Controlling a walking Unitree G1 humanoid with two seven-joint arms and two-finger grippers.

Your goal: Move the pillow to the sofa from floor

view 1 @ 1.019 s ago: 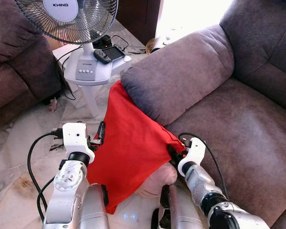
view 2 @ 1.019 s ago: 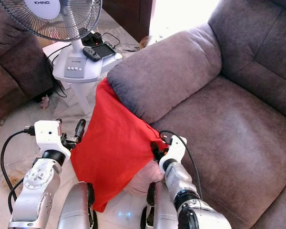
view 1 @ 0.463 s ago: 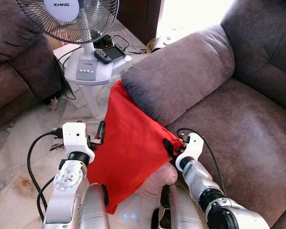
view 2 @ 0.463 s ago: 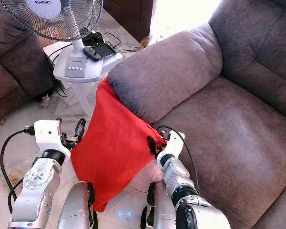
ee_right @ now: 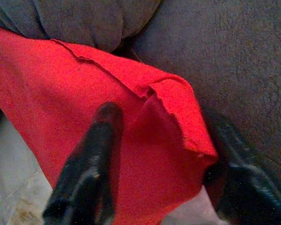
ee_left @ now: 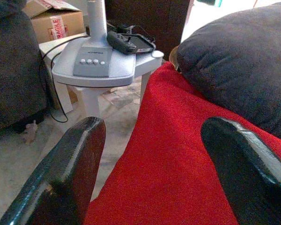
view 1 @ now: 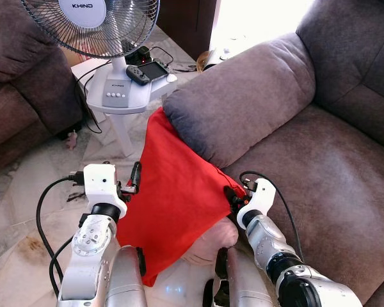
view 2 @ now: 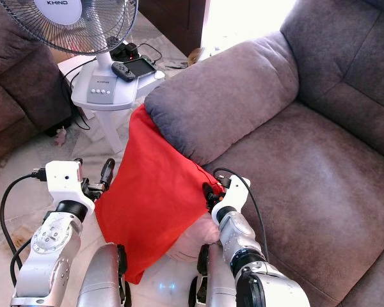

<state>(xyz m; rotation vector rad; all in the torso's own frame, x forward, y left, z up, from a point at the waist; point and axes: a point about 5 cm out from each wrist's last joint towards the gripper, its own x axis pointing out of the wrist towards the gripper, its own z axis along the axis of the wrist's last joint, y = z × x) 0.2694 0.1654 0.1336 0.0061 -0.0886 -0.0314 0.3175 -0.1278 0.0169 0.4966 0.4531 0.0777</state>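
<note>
The red pillow (view 1: 173,198) hangs tilted between my two arms, its top tucked under the brown sofa's armrest (view 1: 243,102) and its lower point near the floor. My left gripper (view 1: 136,176) is at the pillow's left edge, and its black fingers (ee_left: 79,159) stand wide apart with the red cloth ahead of them. At the pillow's right corner, against the sofa seat (view 1: 333,179), is my right gripper (view 1: 232,197). Its fingers (ee_right: 93,154) are spread on either side of that folded corner.
A white side table (view 1: 125,93) with a standing fan (view 1: 93,22) and a game controller (view 1: 144,71) is just beyond the pillow on the left. Another brown sofa (view 1: 19,77) lies at far left. Something pale pink (view 1: 211,246) shows under the pillow.
My right gripper nudged a little left along the pillow's corner and came back slightly. The pillow and the left arm have barely moved.
</note>
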